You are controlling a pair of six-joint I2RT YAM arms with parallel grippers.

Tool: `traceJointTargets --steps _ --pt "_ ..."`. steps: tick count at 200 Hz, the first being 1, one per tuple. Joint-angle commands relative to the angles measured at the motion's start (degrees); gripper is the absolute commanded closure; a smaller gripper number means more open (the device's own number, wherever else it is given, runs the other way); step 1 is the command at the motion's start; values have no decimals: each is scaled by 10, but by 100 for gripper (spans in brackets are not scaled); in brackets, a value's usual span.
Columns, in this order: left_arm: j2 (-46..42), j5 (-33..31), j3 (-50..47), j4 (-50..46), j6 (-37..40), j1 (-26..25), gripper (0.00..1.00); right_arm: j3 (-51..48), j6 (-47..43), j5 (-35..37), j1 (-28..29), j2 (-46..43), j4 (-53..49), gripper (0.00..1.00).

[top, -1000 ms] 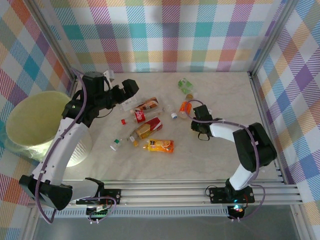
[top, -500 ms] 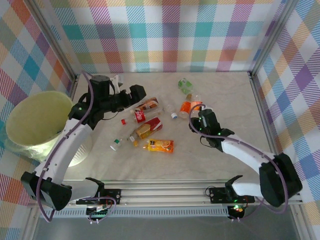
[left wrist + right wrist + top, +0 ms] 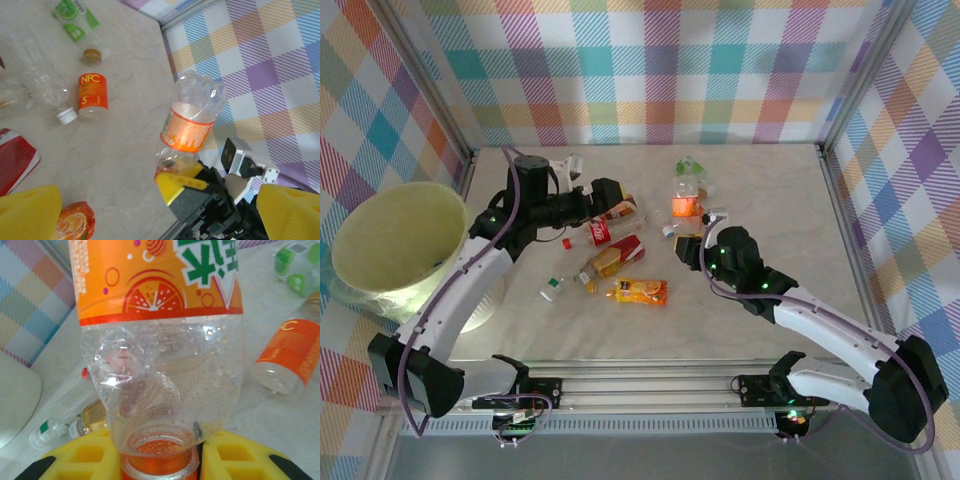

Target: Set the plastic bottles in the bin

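- While set at the table's left edge, gapes wide: the bin, pale yellow-green.
- Nearest on the table, right of the bin: a flattened bottle with an orange fruit label; closer to the bin, a small clear bottle with a green cap.
- A little farther back, close together: a brown-labelled bottle and a red-labelled bottle.
- Well right of the bin: right gripper, yellow pads pressed on the neck of an orange-labelled bottle, held neck down and base up.
- Between the bin and that held bottle: left gripper, fingers spread wide, over a red-and-brown bottle.
- Farther right of the bin, lying flat: an NFC bottle, with a clear bottle with a white cap just beside it.
- Farthest from the bin: a green-labelled bottle, near the back wall.
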Motion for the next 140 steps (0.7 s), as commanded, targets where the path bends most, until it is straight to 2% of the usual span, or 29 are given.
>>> traceJointTargets --steps 1,21,77,110,140 --pt "20 45 4 39 1 -14 0 26 -19 -7 25 16 37 85" --pt "29 50 4 54 -4 -28 0 40 -26 -11 48 38 47 85" --pt "21 13 -25 88 -27 -66 0 60 -28 -39 92 83 90 85" --pt "4 -77 -34 29 -31 -82 0 68 -31 -67 108 91 105 84" --pt "-3 -94 -41 14 -42 -86 0 70 -51 -79 118 88 101 84"
